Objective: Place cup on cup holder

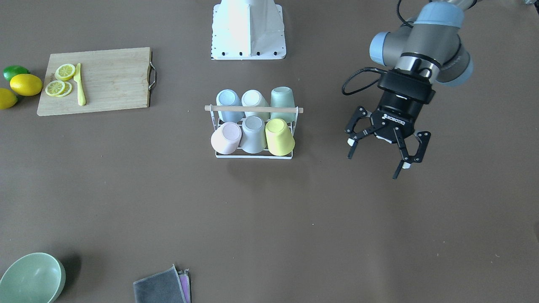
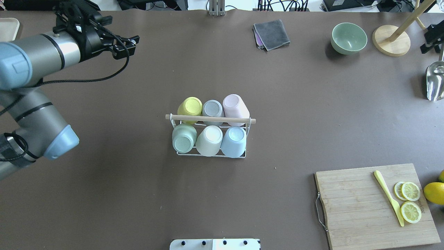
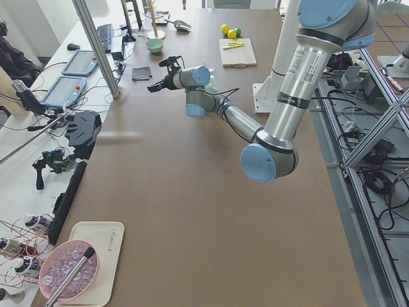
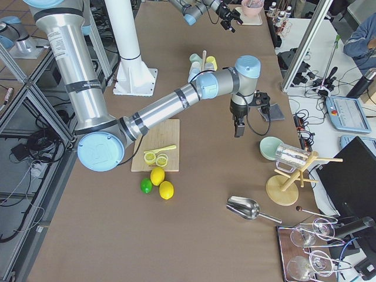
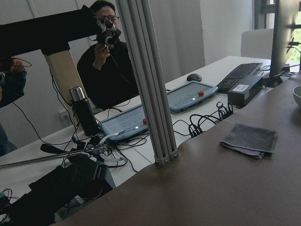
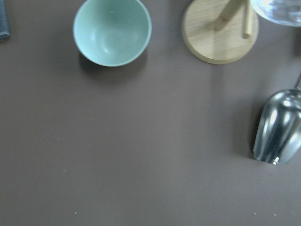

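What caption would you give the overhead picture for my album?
Six upturned cups fill the cup holder; the left claw hovers open, off to one side.

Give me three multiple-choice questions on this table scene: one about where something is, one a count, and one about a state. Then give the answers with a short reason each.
1. Where do the lemon slices lie?
A in the green bowl
B on the wooden cutting board
C on the grey cloth

2. How many cups sit on the cup holder?
A four
B five
C six

3. What state is the left gripper in?
A fingers spread open, nothing held
B shut on a cup
C shut on a knife

Answers:
1 B, the slices rest on the board's surface.
2 C, there are two rows of three upturned cups.
3 A, bare table shows between the spread fingers.
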